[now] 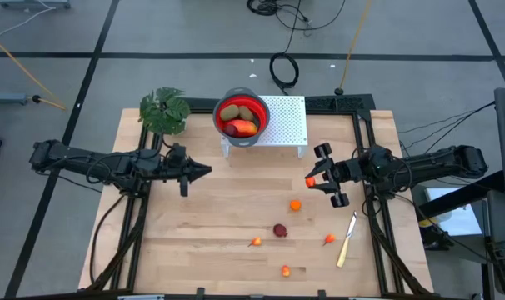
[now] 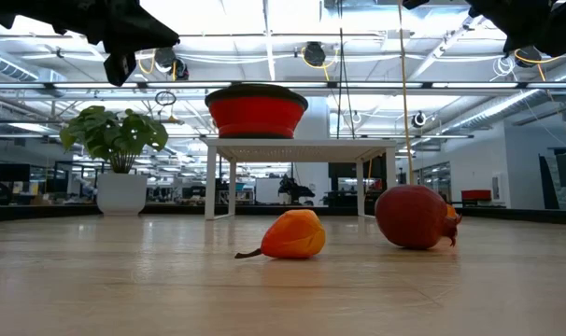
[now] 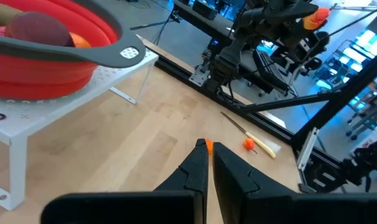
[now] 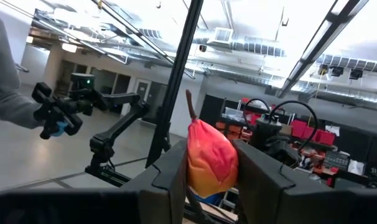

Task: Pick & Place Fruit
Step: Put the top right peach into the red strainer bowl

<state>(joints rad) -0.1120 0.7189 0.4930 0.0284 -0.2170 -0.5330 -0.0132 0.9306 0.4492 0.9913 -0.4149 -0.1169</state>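
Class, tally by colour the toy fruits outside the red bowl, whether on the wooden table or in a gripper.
Dark red round toy fruit, on the table: 1
Small orange to red-orange toy fruits, on the table: 4
Red-and-orange stemmed toy fruit, held in the right gripper: 1
Total: 6

The wooden table [image 1: 202, 225] carries a white stand [image 1: 287, 125] at its far edge, a potted plant [image 1: 163, 110] at the far left corner, a knife [image 1: 347, 240] near the right edge, and five small fruits [image 1: 280, 230] scattered across the near right half.
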